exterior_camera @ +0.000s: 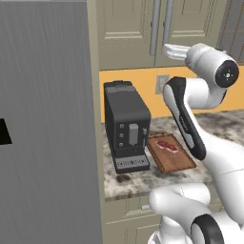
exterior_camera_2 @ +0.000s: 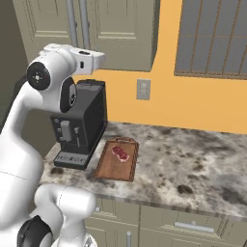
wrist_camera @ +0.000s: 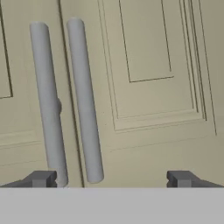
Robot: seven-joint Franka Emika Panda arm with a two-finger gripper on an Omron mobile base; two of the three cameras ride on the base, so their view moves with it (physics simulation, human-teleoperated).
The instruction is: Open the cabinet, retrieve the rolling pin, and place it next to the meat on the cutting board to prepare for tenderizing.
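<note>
**Cabinet doors shut, hand raised to the handles**

We see the cabinet [wrist_camera: 148, 87] closed, its two grey bar handles [wrist_camera: 83, 100] side by side. Our gripper [wrist_camera: 111, 178] faces them, jaws spread wide and empty. Below the cabinet, the meat [exterior_camera_2: 120, 153] lies on the cutting board [exterior_camera_2: 108, 169], beside the coffee machine [exterior_camera_2: 82, 123].

Meat [exterior_camera: 167, 146] on cutting board [exterior_camera: 177, 162], beside coffee machine [exterior_camera: 126, 124].
</note>
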